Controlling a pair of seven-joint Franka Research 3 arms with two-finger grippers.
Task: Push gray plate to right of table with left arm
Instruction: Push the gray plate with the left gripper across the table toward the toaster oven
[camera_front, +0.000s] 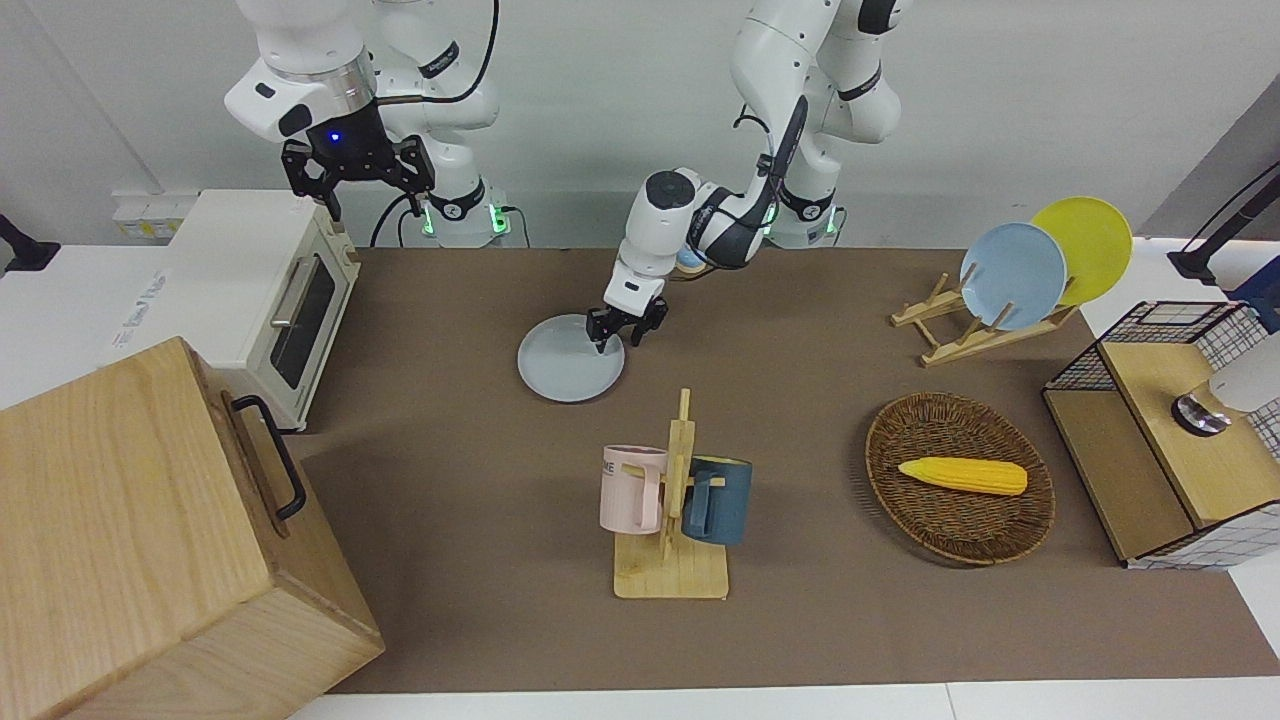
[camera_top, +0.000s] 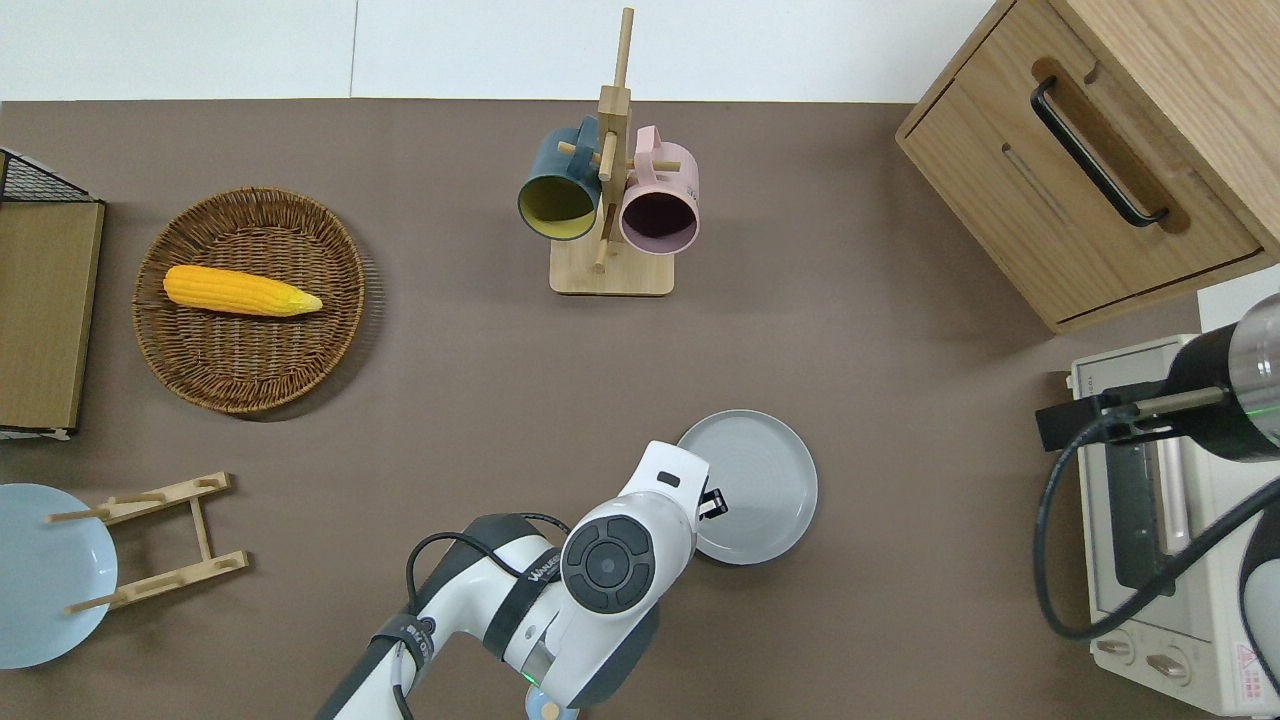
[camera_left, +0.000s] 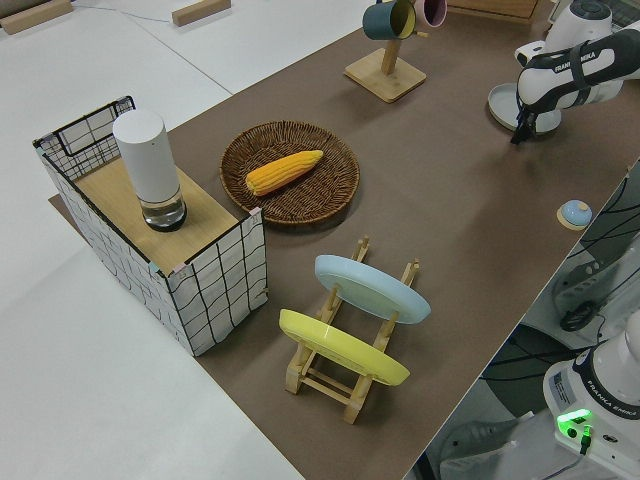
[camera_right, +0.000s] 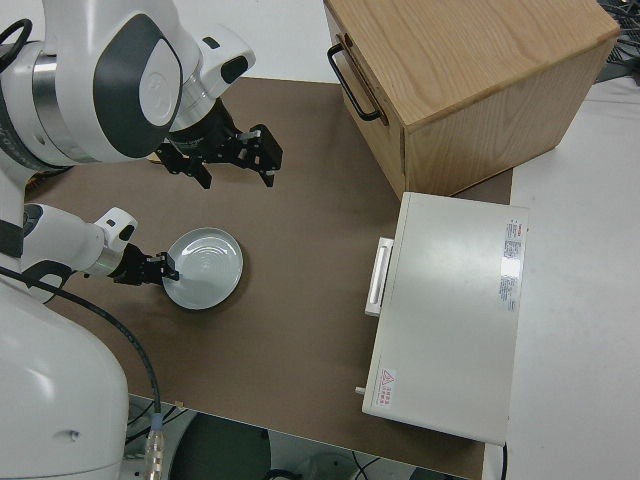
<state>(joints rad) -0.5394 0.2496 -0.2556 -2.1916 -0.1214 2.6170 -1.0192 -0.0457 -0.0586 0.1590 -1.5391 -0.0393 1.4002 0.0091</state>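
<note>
The gray plate (camera_front: 568, 374) lies flat on the brown table (camera_front: 450, 450), nearer to the robots than the mug rack; it also shows in the overhead view (camera_top: 760, 485) and the right side view (camera_right: 207, 268). My left gripper (camera_front: 620, 337) is down at the plate's rim, on the edge toward the left arm's end of the table, fingers slightly apart. It shows in the overhead view (camera_top: 713, 501) and the right side view (camera_right: 162, 269) too. My right gripper (camera_front: 358, 188) is parked, with its fingers wide open.
A wooden mug rack (camera_front: 672, 510) holds a pink and a dark blue mug. A wicker basket (camera_front: 935, 530) holds corn (camera_front: 962, 475). A plate rack (camera_front: 960, 335) carries a bluer plate (camera_front: 1015, 275) and a yellow plate (camera_front: 1085, 248). A toaster oven (camera_front: 270, 300) and a wooden cabinet (camera_front: 150, 530) stand at the right arm's end.
</note>
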